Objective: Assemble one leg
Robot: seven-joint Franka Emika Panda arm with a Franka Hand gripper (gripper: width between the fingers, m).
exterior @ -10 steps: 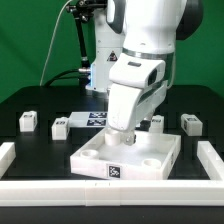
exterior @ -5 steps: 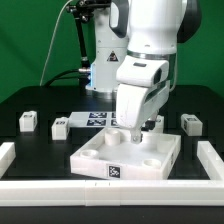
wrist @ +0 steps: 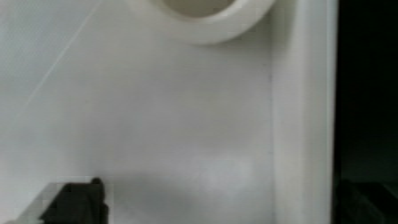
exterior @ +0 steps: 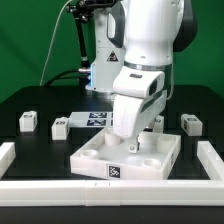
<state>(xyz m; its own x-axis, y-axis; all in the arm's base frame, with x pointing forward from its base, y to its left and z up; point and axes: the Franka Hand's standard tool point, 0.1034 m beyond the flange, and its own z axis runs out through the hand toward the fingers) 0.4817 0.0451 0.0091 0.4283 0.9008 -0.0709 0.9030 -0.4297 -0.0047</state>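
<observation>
1. the white tabletop panel (exterior: 120, 160) is a shallow, smooth, matt square tray with raised walls. round sockets stand up inside it, and two show clearly near the front corners. one black-and-white square tag sits on its front face.
2. in the wrist view the same panel (wrist: 160, 120) fills most of the picture as a plain pale surface, with the curved rim of one round socket (wrist: 210, 15) at the edge.
3. four small oblong white plastic blocks with square tags lie on the black table (exterior: 40, 145) behind the panel. they are the far-left leg (exterior: 28, 121), the second leg (exterior: 60, 126), the right leg (exterior: 190, 123) and the half-hidden leg (exterior: 155, 122) just behind the arm. all four are apart from the panel.
4. the gripper (exterior: 133, 143) hangs low over the panel's rear half, under the glossy, rounded white arm (exterior: 150, 40). one dark finger (wrist: 75, 200) shows in the wrist view. the fingers are apart.
5. one thin flat marker board (exterior: 95, 118) lies between the second leg and the arm.
6. a white rail (exterior: 110, 187) borders the table at the front.
</observation>
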